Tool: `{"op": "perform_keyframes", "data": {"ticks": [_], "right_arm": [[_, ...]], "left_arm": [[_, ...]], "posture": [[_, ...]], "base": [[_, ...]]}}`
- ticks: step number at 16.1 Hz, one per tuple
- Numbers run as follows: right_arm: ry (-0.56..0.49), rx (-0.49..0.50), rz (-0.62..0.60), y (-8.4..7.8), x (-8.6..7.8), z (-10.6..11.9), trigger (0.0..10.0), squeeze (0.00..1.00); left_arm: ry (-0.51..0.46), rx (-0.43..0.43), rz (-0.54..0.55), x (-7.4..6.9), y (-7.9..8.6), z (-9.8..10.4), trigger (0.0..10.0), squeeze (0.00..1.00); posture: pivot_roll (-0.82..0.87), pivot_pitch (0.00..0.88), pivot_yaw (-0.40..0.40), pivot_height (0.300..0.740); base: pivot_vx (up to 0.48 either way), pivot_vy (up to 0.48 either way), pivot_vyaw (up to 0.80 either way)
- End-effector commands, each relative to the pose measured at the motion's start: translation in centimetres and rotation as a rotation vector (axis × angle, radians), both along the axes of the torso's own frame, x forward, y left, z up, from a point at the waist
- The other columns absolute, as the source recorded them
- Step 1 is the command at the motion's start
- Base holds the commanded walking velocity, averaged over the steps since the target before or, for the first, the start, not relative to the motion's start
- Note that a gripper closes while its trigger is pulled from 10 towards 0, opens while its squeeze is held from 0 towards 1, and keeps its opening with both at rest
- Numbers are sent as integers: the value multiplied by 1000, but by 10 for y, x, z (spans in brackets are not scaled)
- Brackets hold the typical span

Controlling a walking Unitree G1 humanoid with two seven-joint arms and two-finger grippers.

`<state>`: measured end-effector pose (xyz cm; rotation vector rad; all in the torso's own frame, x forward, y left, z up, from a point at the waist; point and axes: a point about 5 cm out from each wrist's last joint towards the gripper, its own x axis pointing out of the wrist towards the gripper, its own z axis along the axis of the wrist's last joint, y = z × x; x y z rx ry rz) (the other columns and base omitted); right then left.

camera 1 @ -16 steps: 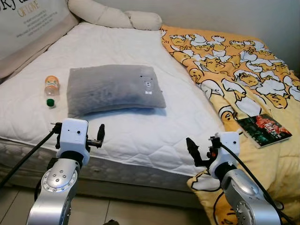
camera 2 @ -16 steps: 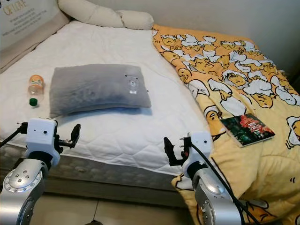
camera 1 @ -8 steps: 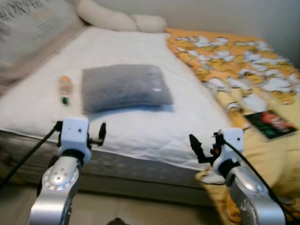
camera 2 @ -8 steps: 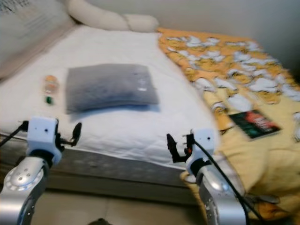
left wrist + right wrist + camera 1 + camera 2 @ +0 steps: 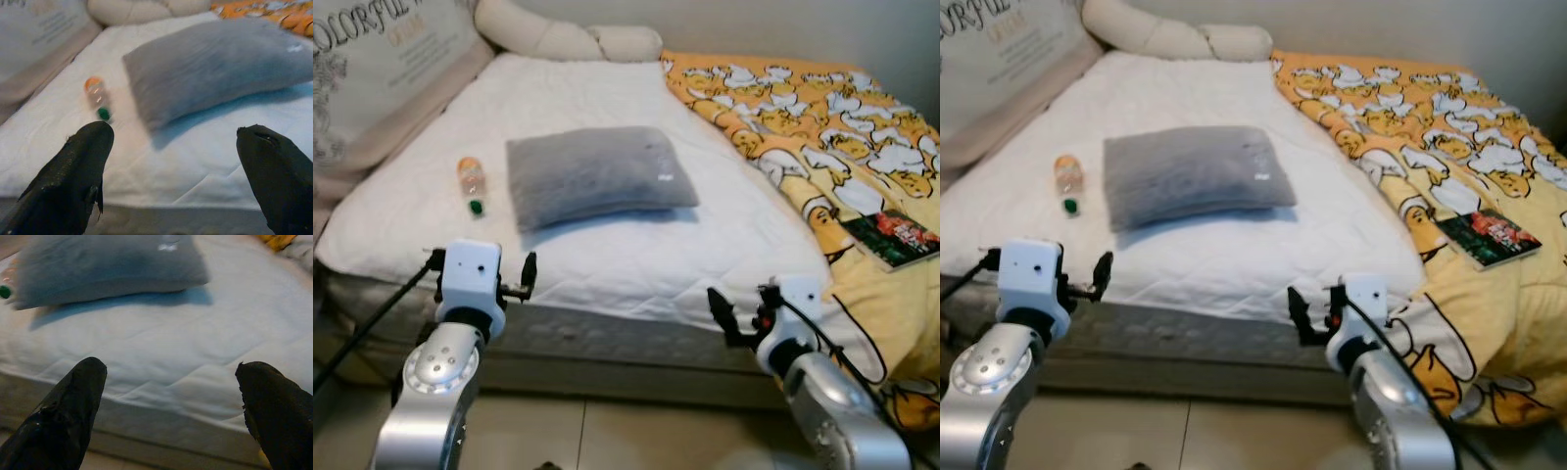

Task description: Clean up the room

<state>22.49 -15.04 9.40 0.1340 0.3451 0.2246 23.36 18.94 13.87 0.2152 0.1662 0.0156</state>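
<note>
A grey pillow (image 5: 597, 174) lies in the middle of the white bed (image 5: 636, 264). Left of it rests a small bottle (image 5: 470, 183) with an orange label and a green cap. A dark book (image 5: 893, 238) sits on the yellow duck-print blanket (image 5: 822, 127) at the right. My left gripper (image 5: 176, 171) is held open in front of the mattress edge, facing the bottle and the pillow. My right gripper (image 5: 171, 406) is open too, just short of the bed's front edge, with the pillow (image 5: 107, 264) beyond it. Neither holds anything.
Cream pillows (image 5: 568, 39) and a large printed cushion (image 5: 382, 69) line the head of the bed. The blanket hangs over the right front corner to the floor (image 5: 1489, 392). Tiled floor (image 5: 607, 431) runs along the bed's front.
The whole picture has shifted, so the camera has moved: the bed now sits a little farther off and more of its front side shows. Both arms keep their pose, grippers open.
</note>
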Motion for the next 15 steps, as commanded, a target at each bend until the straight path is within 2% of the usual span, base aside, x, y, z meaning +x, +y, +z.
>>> {"op": "perform_keyframes", "data": {"ticks": [1, 3, 6, 7, 15], "right_arm": [[-13, -3, 0, -1, 1, 4, 10000, 0], [-12, -10, 10, -1, 2, 4, 10000, 0], [-21, -28, 30, 1, 4, 7, 10000, 0], [-37, -62, 50, 2, 6, 10, 10000, 0], [-81, -74, 94, 11, 15, 21, 10000, 0]], "left_arm": [[-2, 2, -4, 0, -1, 2, 10000, 1000], [-5, -9, 2, 0, -2, 1, 10000, 1000], [-17, -58, 24, 1, -3, 3, 10000, 1000], [-21, -65, 29, 1, -2, 4, 10000, 1000], [-27, -67, 36, 4, 1, 6, 10000, 1000]], "posture": [[0, 0, -52, 740], [1, 0, -53, 740], [0, 0, -52, 740], [1, 0, -51, 740], [3, 0, -50, 740]], "base": [[0, 330, 0], [0, 330, 0], [0, 0, 0], [0, 0, 0], [270, 0, 766]]}}
